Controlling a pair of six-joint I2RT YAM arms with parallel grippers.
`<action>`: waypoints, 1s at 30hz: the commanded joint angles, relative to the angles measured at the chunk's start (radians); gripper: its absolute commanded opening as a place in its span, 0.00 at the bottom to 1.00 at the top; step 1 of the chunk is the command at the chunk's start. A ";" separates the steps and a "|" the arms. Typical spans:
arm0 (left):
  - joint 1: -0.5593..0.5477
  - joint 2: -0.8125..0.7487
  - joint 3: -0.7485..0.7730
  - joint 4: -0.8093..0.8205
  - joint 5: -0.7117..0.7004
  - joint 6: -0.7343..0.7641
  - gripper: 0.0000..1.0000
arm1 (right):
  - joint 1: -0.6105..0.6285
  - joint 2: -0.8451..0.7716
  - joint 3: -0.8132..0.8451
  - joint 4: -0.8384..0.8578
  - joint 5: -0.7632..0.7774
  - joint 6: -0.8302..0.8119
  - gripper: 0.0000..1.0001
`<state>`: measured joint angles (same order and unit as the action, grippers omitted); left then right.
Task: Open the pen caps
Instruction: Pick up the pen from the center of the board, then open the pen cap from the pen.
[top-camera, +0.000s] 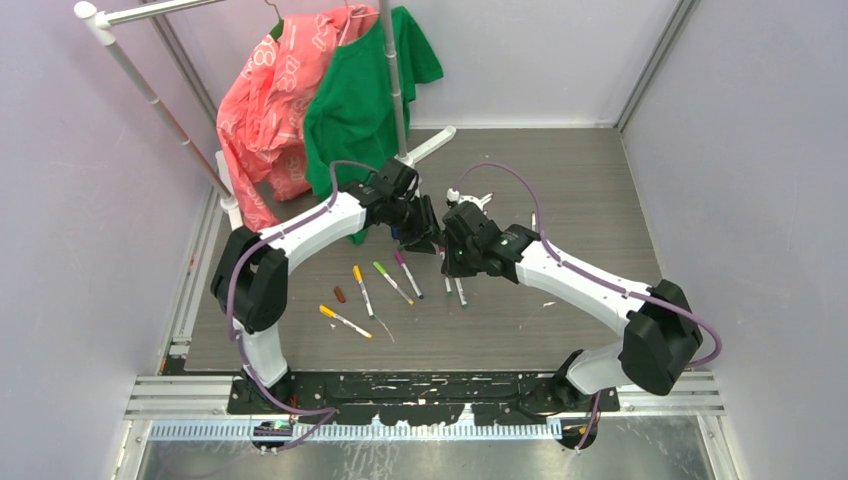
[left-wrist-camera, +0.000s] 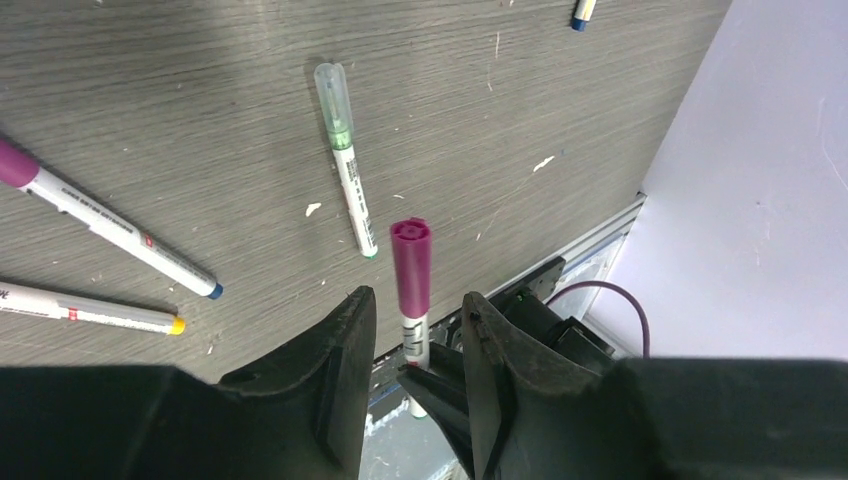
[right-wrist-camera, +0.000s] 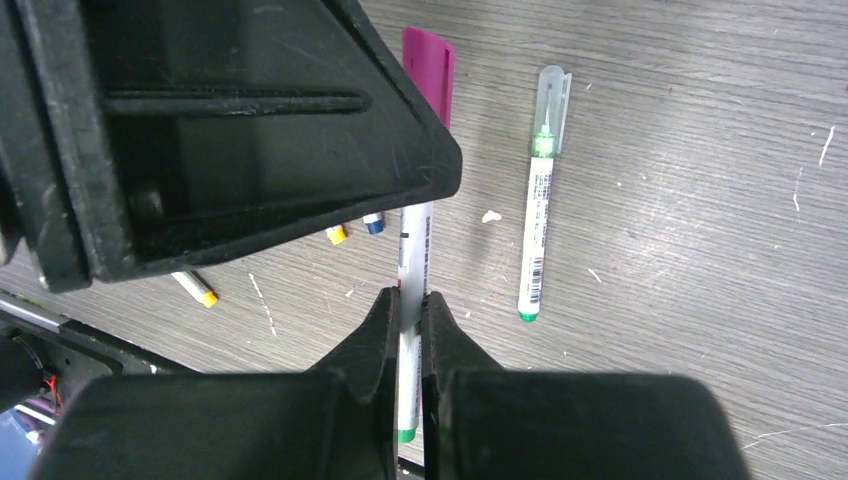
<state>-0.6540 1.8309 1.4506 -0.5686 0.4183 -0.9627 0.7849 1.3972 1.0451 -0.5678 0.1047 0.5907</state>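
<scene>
My right gripper (right-wrist-camera: 410, 305) is shut on the white barrel of a pen (right-wrist-camera: 414, 235) and holds it above the table. Its magenta cap (right-wrist-camera: 432, 62) is on. In the left wrist view the same cap (left-wrist-camera: 411, 262) stands between the fingers of my left gripper (left-wrist-camera: 417, 297). That gripper is open, with gaps on both sides of the pen. The two grippers meet mid-table in the top view, the left gripper (top-camera: 424, 234) against the right gripper (top-camera: 449, 243). Several capped pens (top-camera: 392, 282) lie on the table in front of them.
A green pen with a clear cap (left-wrist-camera: 343, 160) lies on the table under the grippers. A small brown cap (top-camera: 339, 294) lies near the pens. A rack with a white pole (top-camera: 150, 95) holds a pink shirt (top-camera: 275, 90) and a green shirt (top-camera: 360, 95) at the back.
</scene>
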 joint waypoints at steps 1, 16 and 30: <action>-0.004 -0.012 0.014 0.004 -0.039 -0.012 0.38 | -0.012 -0.058 0.033 0.013 -0.018 -0.029 0.01; -0.027 0.035 0.049 0.034 -0.069 -0.054 0.38 | -0.017 -0.084 0.030 0.020 -0.137 -0.007 0.01; -0.036 0.011 0.007 0.102 -0.056 -0.064 0.00 | -0.023 -0.102 0.007 0.016 -0.126 -0.016 0.01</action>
<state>-0.6872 1.8801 1.4563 -0.5323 0.3588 -1.0256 0.7681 1.3437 1.0447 -0.5697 -0.0093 0.5819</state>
